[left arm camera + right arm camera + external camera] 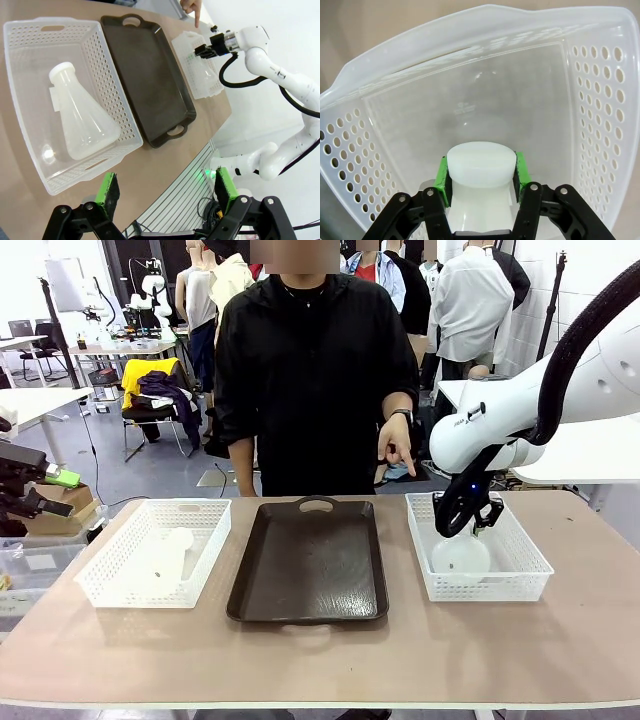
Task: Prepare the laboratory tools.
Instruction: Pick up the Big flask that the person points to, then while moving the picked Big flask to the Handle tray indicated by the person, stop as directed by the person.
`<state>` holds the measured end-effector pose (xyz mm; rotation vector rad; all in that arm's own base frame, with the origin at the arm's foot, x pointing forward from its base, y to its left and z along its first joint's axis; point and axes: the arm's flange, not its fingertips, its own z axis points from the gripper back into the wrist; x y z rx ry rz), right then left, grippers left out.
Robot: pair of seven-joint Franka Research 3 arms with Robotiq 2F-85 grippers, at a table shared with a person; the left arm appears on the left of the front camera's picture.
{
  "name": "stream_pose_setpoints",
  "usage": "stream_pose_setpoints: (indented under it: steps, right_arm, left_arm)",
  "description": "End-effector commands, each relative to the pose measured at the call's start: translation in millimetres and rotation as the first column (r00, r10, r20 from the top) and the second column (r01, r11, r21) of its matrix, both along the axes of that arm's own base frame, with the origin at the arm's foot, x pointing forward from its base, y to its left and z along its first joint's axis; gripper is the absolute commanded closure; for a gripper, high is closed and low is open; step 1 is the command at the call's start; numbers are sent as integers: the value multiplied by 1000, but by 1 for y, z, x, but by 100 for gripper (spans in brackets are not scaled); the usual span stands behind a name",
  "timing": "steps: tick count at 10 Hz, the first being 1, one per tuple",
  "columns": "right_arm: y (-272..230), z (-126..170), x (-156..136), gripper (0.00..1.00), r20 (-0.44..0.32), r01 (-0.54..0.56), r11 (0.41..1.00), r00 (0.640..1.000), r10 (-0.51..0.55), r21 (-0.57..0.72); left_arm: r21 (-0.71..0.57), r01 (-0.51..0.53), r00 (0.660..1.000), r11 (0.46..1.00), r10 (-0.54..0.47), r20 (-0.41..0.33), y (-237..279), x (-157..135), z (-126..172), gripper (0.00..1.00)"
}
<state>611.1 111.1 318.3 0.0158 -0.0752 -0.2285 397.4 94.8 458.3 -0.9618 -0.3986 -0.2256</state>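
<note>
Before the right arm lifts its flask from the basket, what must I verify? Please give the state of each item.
1. Right fingers on both sides of the flask neck: ok.
2. Grip firm enough to lift: cannot tell.
3. Tray bare for the flask: ok.
4. Person's hand clear of the basket: cannot tell; it points close by.
5. Left fingers open, far from the lift: ok.

R hand [481, 174] clamped; L hand [167, 192] open.

Grey floor [130, 480], white side table [30, 400], black chair [140, 413] heaped with yellow clothes [150, 373].
</note>
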Motion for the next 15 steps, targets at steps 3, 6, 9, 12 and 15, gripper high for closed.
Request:
stream_pose_setpoints:
  steps: [3, 6, 9, 12, 15]
  right_arm:
    - [0, 0, 0, 100, 0, 0, 1000, 1000, 0, 0]
    - [0, 0, 0, 100, 0, 0, 1000, 1000, 0, 0]
    - [0, 0, 0, 100, 0, 0, 1000, 1000, 0, 0]
    - [0, 0, 0, 100, 0, 0, 1000, 1000, 0, 0]
    - [0, 0, 0, 100, 0, 0, 1000, 1000, 0, 0]
  left_arm:
    - [11, 11, 1000, 1000, -11, 2, 2, -2, 0, 0]
    - [11, 11, 1000, 1000, -11, 2, 2, -2, 0, 0]
    - [11, 11, 1000, 1000, -11, 2, 2, -2, 0, 0]
    - [11, 11, 1000, 1000, -11, 2, 2, -2, 0, 0]
    - [11, 11, 1000, 1000, -11, 2, 2, -2, 0, 0]
